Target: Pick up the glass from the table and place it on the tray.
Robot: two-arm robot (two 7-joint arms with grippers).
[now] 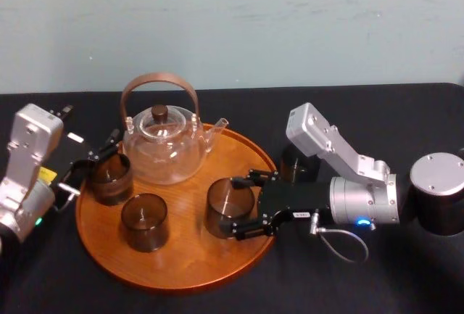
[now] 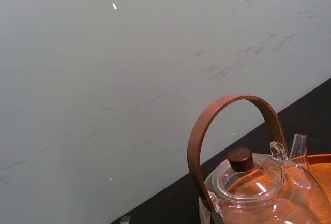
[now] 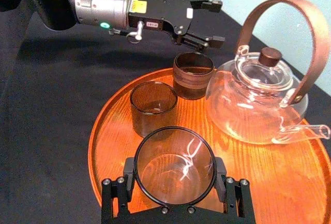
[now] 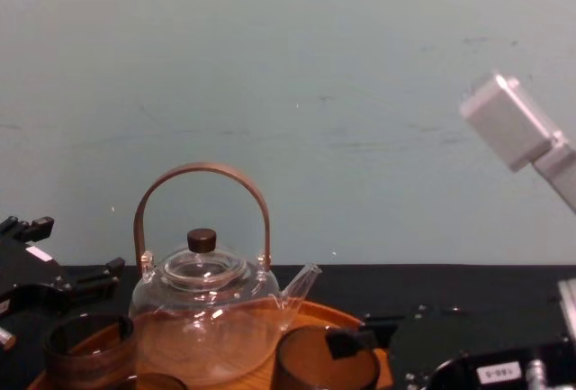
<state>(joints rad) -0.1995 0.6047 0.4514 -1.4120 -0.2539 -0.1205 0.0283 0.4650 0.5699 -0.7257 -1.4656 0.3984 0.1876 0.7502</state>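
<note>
A smoky glass (image 1: 229, 207) is held just above the round orange-brown wooden tray (image 1: 188, 256), at its right side. My right gripper (image 1: 245, 207) reaches in from the right and is shut on this glass, one finger on each side. The right wrist view shows the glass (image 3: 173, 157) from above, held between the black fingers (image 3: 116, 193). At the tray's left edge my left gripper (image 1: 90, 163) is open, with another smoky glass (image 1: 110, 178) right at its fingertips.
A clear glass teapot (image 1: 163, 147) with a brown hoop handle stands at the back of the tray. A third smoky glass (image 1: 145, 221) stands at the tray's front left. A dark object (image 1: 293, 160) sits on the black table behind my right arm.
</note>
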